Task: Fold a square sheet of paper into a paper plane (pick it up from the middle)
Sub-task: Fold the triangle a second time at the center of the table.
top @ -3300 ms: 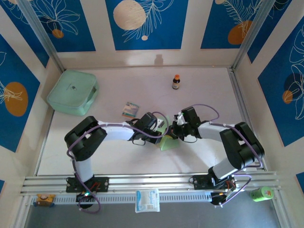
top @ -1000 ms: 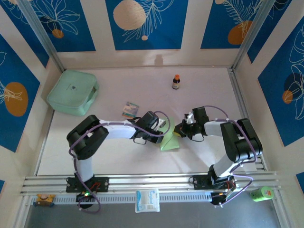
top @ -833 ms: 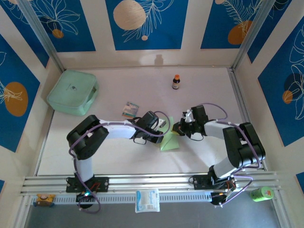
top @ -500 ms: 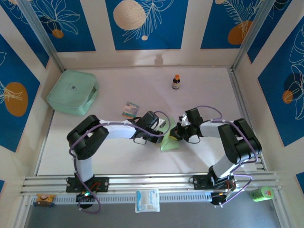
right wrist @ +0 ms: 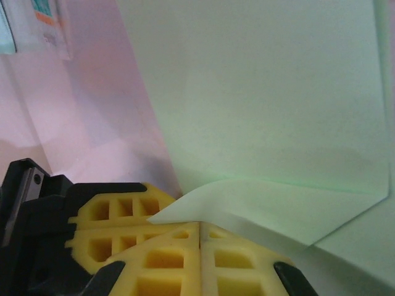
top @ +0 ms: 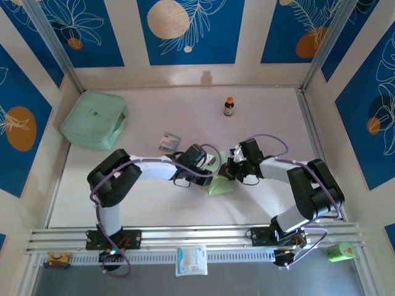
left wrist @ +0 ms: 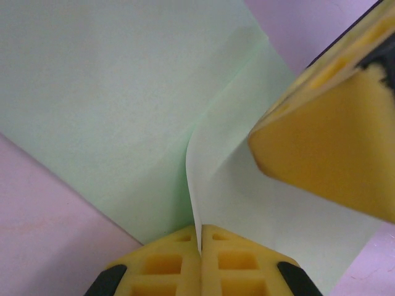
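Note:
The square sheet of paper (top: pixel 220 185) lies partly folded on the pink table, pale lime-green, between the two arms. My left gripper (top: pixel 210 170) is at its upper left edge, shut on a raised flap of the sheet (left wrist: pixel 196 185) that stands up from its fingertips (left wrist: pixel 179 259). My right gripper (top: pixel 229 173) meets it from the right, shut and empty, its tips (right wrist: pixel 200 229) against the folded sheet. The right finger (left wrist: pixel 327 142) looms close in the left wrist view. The left fingers (right wrist: pixel 117 216) sit just beside the right ones.
A mint-green plastic box (top: pixel 94 119) sits at the back left. A small striped packet (top: pixel 168 142) lies just behind the left gripper, and its edge (right wrist: pixel 37 28) shows in the right wrist view. A small bottle (top: pixel 229 106) stands at the back centre.
My right gripper has shifted only a little at the sheet, next to the left gripper. The left arm has stayed put.

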{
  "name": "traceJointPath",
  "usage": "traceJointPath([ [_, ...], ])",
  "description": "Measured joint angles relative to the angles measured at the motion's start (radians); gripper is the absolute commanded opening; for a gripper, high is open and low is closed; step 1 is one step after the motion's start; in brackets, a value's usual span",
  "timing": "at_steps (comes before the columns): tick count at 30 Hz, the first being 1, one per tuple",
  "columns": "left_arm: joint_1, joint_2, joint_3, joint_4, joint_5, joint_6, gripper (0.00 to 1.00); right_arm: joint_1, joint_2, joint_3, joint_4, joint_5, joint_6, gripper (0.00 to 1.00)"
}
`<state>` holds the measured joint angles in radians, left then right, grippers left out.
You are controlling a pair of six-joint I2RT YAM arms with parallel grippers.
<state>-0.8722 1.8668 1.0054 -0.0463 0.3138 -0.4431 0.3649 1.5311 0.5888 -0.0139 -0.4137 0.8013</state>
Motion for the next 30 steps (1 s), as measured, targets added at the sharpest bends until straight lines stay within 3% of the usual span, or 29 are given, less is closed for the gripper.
traceJointPath([
  [3, 0.0, 0.0, 0.0, 0.0, 0.0, 0.0, 0.04, 0.0, 0.035, -0.005, 0.002, 0.014, 0.002, 0.03],
  [7, 0.0, 0.0, 0.002, -0.002, 0.001, 0.0, 0.13, -0.008, 0.057, -0.032, 0.039, -0.002, 0.003, 0.02],
  [11, 0.0, -0.008, 0.002, -0.007, -0.001, -0.014, 0.3, -0.01, 0.058, -0.042, 0.066, -0.01, 0.004, 0.02],
  [16, 0.002, -0.09, 0.001, -0.068, -0.062, -0.032, 0.41, -0.01, 0.063, -0.042, 0.079, -0.013, 0.011, 0.02],
  [18, 0.003, -0.131, 0.001, -0.084, -0.08, -0.04, 0.38, -0.01, 0.063, -0.042, 0.081, -0.013, 0.011, 0.02],
  [23, 0.008, -0.194, 0.001, -0.095, -0.059, -0.067, 0.11, -0.01, 0.064, -0.042, 0.085, -0.013, 0.019, 0.02],
  [30, 0.004, -0.144, 0.02, -0.08, 0.109, -0.112, 0.08, -0.012, 0.064, -0.048, 0.1, -0.013, 0.022, 0.02],
])
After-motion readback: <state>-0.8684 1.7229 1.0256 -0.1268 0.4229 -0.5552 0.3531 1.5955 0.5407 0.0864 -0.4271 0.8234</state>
